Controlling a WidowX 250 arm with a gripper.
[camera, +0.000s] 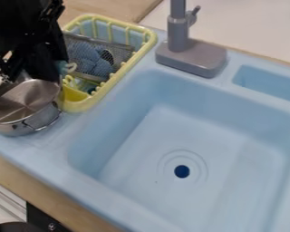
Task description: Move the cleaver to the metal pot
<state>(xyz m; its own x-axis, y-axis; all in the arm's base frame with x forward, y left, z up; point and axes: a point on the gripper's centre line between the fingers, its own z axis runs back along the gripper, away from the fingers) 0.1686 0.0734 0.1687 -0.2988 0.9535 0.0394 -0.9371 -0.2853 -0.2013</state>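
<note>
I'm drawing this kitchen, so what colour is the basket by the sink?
The basket is pale yellow, seen in the camera view.

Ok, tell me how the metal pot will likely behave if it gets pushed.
The pot should stay stiff, since its walls look like hard metal. Its smooth, shiny outside will probably slide along the sink ledge, though the yellow basket close beside it may stop it on that side. A push on the handle, which sticks out, could turn it.
</note>
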